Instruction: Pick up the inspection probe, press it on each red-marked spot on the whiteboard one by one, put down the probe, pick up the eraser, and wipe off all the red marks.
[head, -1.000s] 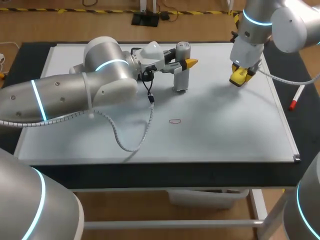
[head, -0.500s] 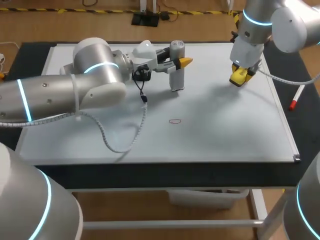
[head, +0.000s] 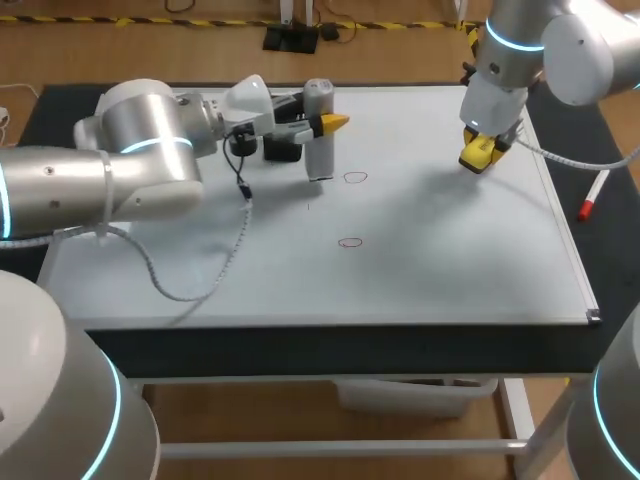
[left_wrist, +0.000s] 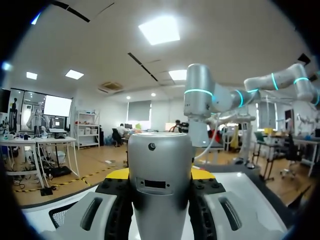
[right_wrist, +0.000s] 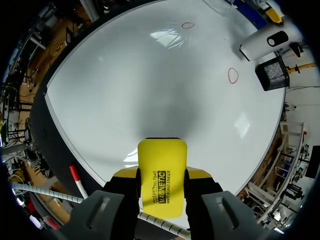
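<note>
Probe (head: 318, 150) sits clamped upright in left gripper (head: 321, 123) over whiteboard (head: 450, 270), near a red mark (head: 355, 178); right gripper (head: 482, 148) clamps eraser (right_wrist: 161, 165).

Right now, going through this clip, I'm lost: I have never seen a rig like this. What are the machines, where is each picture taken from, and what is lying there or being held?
These are two robot arms working at a table. The wide picture comes from a fixed camera above and behind them. Each round picture comes from a camera on one arm's wrist, looking along its fingers. A whiteboard lies flat on the table with two small red-marked spots drawn on it. The left gripper is shut on the grey inspection probe, held upright just beside the farther spot. The right gripper is shut on the yellow eraser, near the board's far right corner. A red-capped marker pen lies on the dark mat beside the board's right edge.
</note>
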